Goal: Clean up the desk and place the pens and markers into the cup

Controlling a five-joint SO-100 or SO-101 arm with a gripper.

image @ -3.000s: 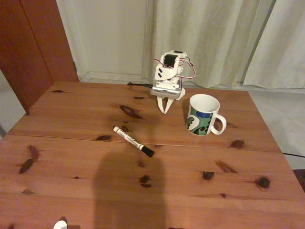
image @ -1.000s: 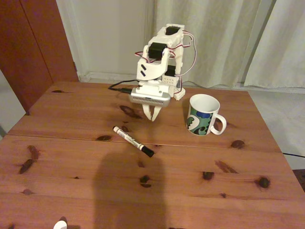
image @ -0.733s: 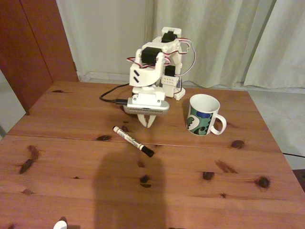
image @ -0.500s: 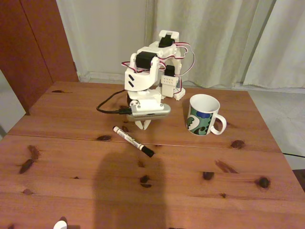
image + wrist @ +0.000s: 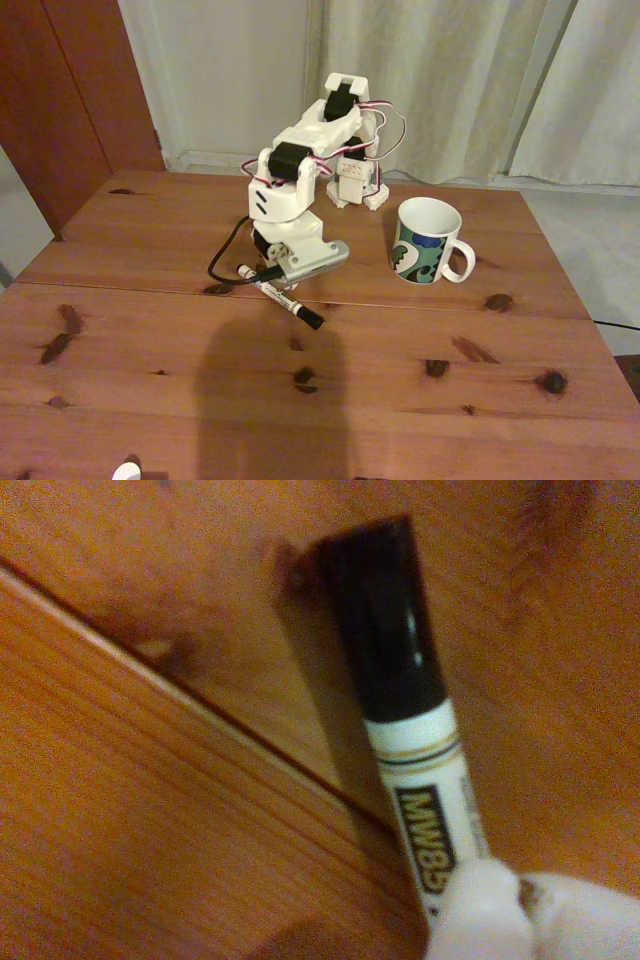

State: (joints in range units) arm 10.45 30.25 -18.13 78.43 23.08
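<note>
My gripper (image 5: 500, 905) is down on the marker (image 5: 405, 740), whose black cap juts past my white fingertip (image 5: 480, 915); I am not clamped on it. The marker lies flat on the desk (image 5: 150, 380) by the seam. Farther right stands the cup (image 5: 428, 242), upright.

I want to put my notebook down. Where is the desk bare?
The near half of the desk, this side of the seam, is bare; so is the far left corner. It is crowded mid-table, where the hand sits on the marker, with the cup to its right.
</note>
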